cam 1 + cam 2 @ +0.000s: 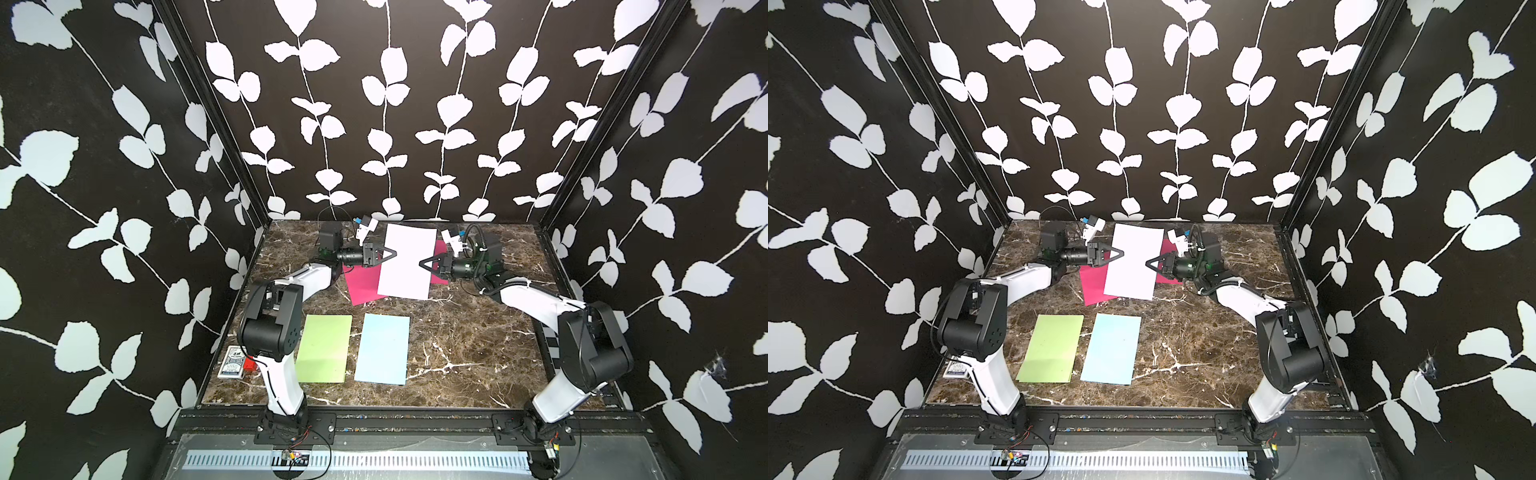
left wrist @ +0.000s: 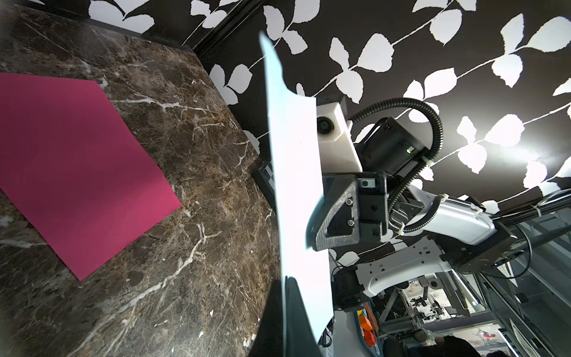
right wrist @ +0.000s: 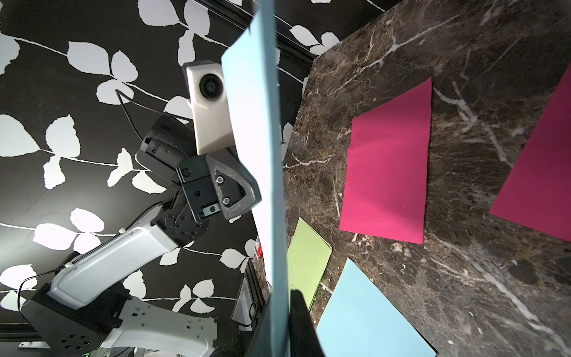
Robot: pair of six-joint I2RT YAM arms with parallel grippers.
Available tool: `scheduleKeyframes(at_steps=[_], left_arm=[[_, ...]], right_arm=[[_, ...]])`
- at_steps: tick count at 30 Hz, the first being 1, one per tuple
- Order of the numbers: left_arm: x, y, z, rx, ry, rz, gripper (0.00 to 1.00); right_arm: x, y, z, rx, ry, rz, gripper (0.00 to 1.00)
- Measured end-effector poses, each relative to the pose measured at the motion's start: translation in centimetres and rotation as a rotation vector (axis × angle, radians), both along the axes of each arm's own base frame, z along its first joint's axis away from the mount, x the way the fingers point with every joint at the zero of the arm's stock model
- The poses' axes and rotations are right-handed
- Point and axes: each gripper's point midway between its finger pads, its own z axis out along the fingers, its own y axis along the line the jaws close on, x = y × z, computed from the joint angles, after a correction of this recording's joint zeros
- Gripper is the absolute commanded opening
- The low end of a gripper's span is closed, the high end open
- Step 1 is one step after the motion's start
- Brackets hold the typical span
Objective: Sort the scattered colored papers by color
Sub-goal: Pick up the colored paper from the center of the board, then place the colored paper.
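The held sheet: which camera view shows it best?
Both top views: the whole held sheet shows, pale side up, with the left gripper and right gripper shut on its opposite edges. Each wrist view sees it nearly edge-on, as a narrow strip; in the right wrist view it looks pale blue.

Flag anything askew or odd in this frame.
Two pink sheets lie apart and askew at the back, unlike the squared green paper and blue paper. A pale sheet is pinched between left gripper and right gripper.
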Motion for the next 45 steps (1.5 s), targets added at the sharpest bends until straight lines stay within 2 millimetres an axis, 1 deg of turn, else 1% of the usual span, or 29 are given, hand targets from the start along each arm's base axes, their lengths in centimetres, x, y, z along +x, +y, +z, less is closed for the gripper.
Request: scheduleKeyframes(at_steps=[4,6,7,8,9,13,17,20,22,24,27,30,33,36,38,39,42,45], left_arm=[[-0.2,0.0,0.0,-0.002,0.001,-0.009,0.0],[-0.2,0.0,0.0,-0.003,0.001,-0.013,0.02],[-0.2,0.0,0.0,-0.003,0.0,-0.013,0.14],[-0.2,0.0,0.0,-0.003,-0.001,-0.014,0.21],[-0.3,0.0,0.1,-0.004,-0.002,-0.015,0.24],[-0.3,0.0,0.0,-0.002,-0.004,-0.014,0.44],[-0.1,0.0,-0.1,0.003,-0.006,-0.006,0.54],[0.3,0.3,-0.3,0.009,-0.005,0.016,0.56],[1.0,0.8,-0.4,0.015,-0.006,0.047,0.57],[2.1,2.0,-0.7,0.03,-0.002,0.106,0.58],[3.9,4.6,-1.5,0.078,0.013,0.233,0.59],[4.8,7.0,-1.8,0.144,0.01,0.353,0.6],[4.2,8.1,-0.9,0.204,-0.023,0.438,0.6],[3.3,9.0,0.9,0.24,-0.085,0.507,0.62],[2.6,9.6,2.0,0.257,-0.124,0.552,0.68],[2.3,9.9,2.2,0.264,-0.136,0.57,0.7],[1.5,10.8,2.2,0.295,-0.153,0.619,0.75],[1.1,11.5,1.1,0.329,-0.136,0.654,0.76]], right_arm=[[-0.1,0.0,-0.2,-0.009,-0.001,0.003,0.0],[-0.1,0.0,-0.4,-0.011,0.003,0.004,0.0],[-0.1,-0.1,-0.4,-0.012,0.003,0.004,0.0],[-0.1,-0.1,-0.4,-0.012,0.003,0.004,0.0],[-0.2,-0.1,-0.5,-0.013,0.003,0.004,0.0],[-0.4,-0.1,-1.0,-0.018,0.017,0.004,0.0],[-0.5,-0.2,-1.2,-0.024,0.024,0.003,0.0],[-0.7,-0.3,-1.0,-0.028,0.029,0.0,0.0],[-1.1,-0.6,-0.5,-0.031,0.028,-0.007,0.0],[-1.8,-0.9,0.2,-0.033,0.021,-0.017,0.0],[-3.2,-1.2,1.2,-0.03,0.0,-0.035,0.0],[-5.0,-1.0,0.7,-0.032,0.018,-0.043,0.0],[-7.1,-0.3,-1.4,-0.053,0.077,-0.047,0.0],[-9.4,0.9,-3.6,-0.082,0.14,-0.038,0.0],[-11.2,2.0,-4.9,-0.096,0.178,-0.024,0.0],[-11.8,2.4,-5.3,-0.099,0.186,-0.019,0.0],[-13.6,3.8,-6.3,-0.107,0.213,-0.006,0.0],[-14.5,5.2,-7.0,-0.099,0.23,0.002,0.0]])
